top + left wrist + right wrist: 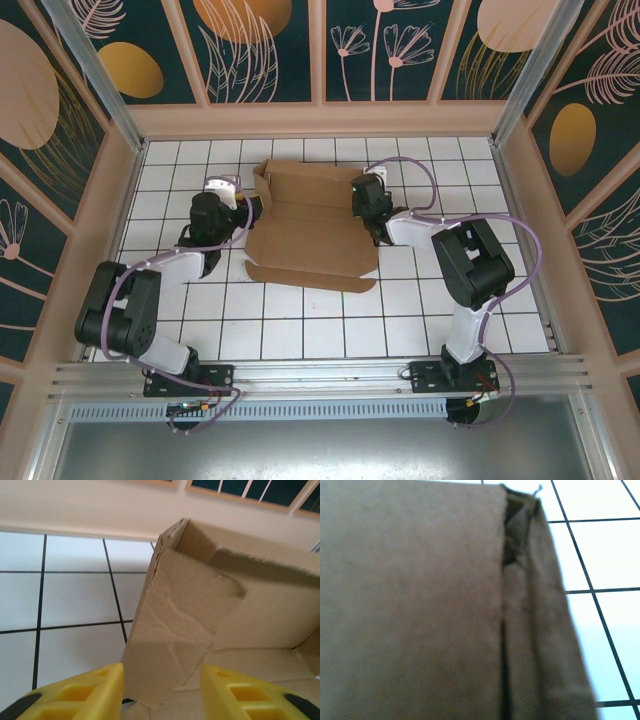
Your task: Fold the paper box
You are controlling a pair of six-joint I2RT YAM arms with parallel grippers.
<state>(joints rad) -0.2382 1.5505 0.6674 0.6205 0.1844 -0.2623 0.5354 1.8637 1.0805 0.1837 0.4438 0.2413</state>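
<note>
- Left end effector (161, 670): fingers partly apart around a creased side flap (175, 620); whether they pinch it, I cannot tell.
- Right end effector (368, 197): closed, at the right wall of the paper box (310, 240), mid-counter (300, 320).
- Best to swing the flap squarely along its crease.
- The left wrist view reveals wrinkles; the top view shows the front panel lying flat.

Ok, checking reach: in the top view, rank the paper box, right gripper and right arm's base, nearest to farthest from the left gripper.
1. paper box, its left flap at the left gripper.
2. right gripper, at the box's right side.
3. right arm's base, near edge, right.
</note>
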